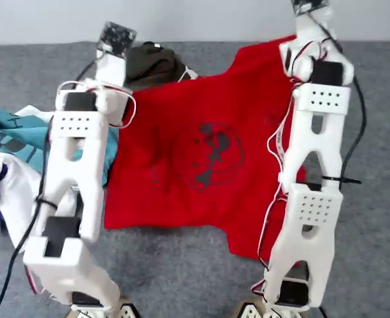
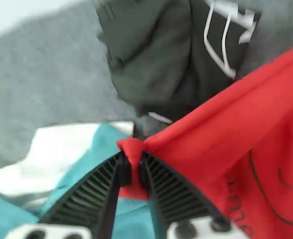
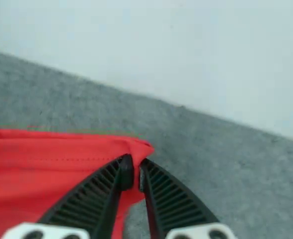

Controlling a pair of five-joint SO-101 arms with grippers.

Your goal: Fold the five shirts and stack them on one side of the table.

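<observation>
A red shirt [image 1: 195, 159] with a dark round print lies spread over the middle of the grey table, between the two arms. My left gripper [image 2: 131, 172] is shut on a bunched corner of the red shirt [image 2: 226, 144], at its far left side. My right gripper [image 3: 132, 174] is shut on the edge of the red shirt [image 3: 42, 169] at its far right corner, close to the back wall. A dark olive shirt [image 1: 152, 65] lies crumpled at the back, just beyond the left gripper. Teal [image 1: 16, 136] and white [image 1: 2, 192] shirts lie heaped at the left.
The grey felt table [image 1: 182, 271] reaches to a pale wall [image 3: 186, 50] at the back. Bare felt shows in front of the red shirt and on the far right [image 1: 381, 199]. The olive shirt [image 2: 151, 55] has a white outline print.
</observation>
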